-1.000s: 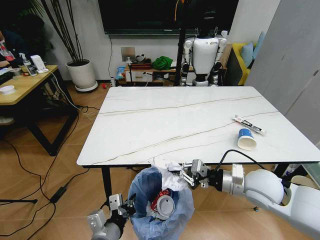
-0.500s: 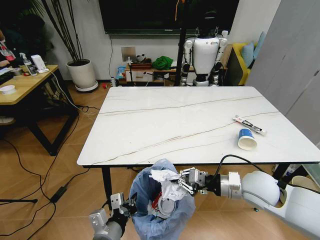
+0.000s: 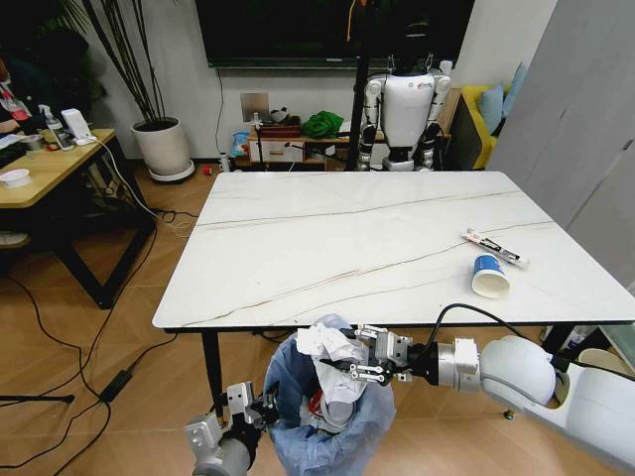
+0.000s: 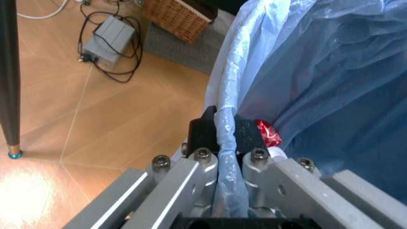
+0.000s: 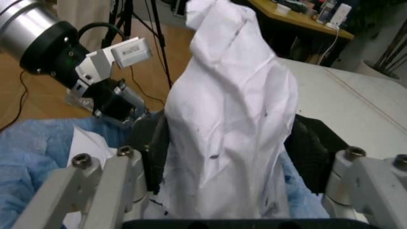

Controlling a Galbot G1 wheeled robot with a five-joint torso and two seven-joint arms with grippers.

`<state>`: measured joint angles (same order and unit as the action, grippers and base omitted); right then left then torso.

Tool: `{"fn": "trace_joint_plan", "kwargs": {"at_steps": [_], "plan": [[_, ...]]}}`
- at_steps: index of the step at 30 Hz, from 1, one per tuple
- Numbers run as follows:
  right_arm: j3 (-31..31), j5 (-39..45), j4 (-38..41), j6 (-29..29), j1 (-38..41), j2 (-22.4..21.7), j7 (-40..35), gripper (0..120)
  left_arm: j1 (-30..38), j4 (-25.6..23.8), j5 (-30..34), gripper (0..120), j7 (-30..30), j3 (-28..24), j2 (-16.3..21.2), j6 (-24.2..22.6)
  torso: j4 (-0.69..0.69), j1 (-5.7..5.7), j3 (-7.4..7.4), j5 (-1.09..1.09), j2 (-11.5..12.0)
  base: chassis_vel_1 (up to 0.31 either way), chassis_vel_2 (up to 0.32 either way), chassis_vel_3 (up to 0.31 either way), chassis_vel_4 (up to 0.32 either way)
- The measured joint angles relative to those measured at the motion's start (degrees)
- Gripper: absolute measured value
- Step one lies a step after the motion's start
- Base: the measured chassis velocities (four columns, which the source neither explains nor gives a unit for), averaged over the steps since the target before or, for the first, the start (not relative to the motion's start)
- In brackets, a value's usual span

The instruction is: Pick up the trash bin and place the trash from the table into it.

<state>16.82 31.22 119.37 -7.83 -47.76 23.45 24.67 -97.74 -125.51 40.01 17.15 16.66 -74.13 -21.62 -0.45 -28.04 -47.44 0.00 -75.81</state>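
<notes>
Just below the near edge of the table [image 3: 327, 238], the trash bin [image 3: 332, 436] with its crinkled light-blue bag hangs above the wooden floor [image 3: 89, 387], its rim pinched between the closed fingers of the left gripper [image 3: 260, 409]; the left wrist view shows the black pads [image 4: 251, 136] clamped on either side of the bag-covered rim, a red wrapper [image 4: 268, 133] visible inside. Over the bin's mouth, the right gripper [image 3: 347, 355] reaches in from the robot's right with a crumpled white tissue [image 3: 332, 347] standing between its fingers; in the right wrist view the tissue [image 5: 229, 119] touches the pad on one side while the other pad stands a little apart from it. Red and white litter already lies in the bin beneath. On the marble-look tabletop, toward the robot's right, a blue paper cup [image 3: 488, 276] lies on its side, with a thin white printed tube [image 3: 494, 247] just beyond it. Behind the table stand a white humanoid robot [image 3: 405, 107], a potted plant [image 3: 164, 147] and, off to the left, a yellow wooden desk [image 3: 45, 169].
</notes>
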Motion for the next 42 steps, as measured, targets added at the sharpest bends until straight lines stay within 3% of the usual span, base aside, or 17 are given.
{"fn": "trace_joint_plan", "kwargs": {"at_steps": [11,19,24,31,37,42], "plan": [[0.10,-0.78,0.15,-0.78,-0.10,-0.72,0.33,98,-0.20,-0.39,0.09,0,0.19,0.48,-0.03,-0.10,0.00,0.00,0.00,0.00,0.00,0.000,0.000,0.000,0.000],[-2.80,2.75,-1.88,-1.12,0.08,0.60,-2.42,100,-2.08,-1.71,-0.13,0,0.20,1.37,0.40,-0.12,0.00,0.00,0.00,0.00,0.00,0.000,0.000,0.000,0.000],[-6.38,7.97,-4.91,-0.79,1.02,2.74,-11.32,100,-3.25,-2.14,-0.30,0,0.18,2.28,0.97,-0.09,0.02,0.00,0.00,-0.01,0.00,0.000,0.000,0.000,0.000],[-16.96,10.97,-12.67,3.96,-0.03,5.13,-26.52,100,-2.87,-2.59,2.09,0,0.66,3.64,3.87,-0.21,0.00,0.00,0.00,0.00,0.00,0.000,0.000,0.000,0.000],[-23.79,13.65,-17.89,6.68,-2.00,5.78,-26.81,100,-2.66,-2.99,3.43,0,0.72,4.21,5.43,-0.23,0.00,0.00,0.00,0.01,0.00,0.000,0.000,0.000,0.000],[-30.80,18.11,-21.05,8.40,-6.62,3.53,-22.88,100,-1.79,-2.91,4.80,0,0.79,5.06,6.41,-0.24,0.00,0.00,0.00,-0.02,0.00,0.000,0.000,0.000,0.000]]}}
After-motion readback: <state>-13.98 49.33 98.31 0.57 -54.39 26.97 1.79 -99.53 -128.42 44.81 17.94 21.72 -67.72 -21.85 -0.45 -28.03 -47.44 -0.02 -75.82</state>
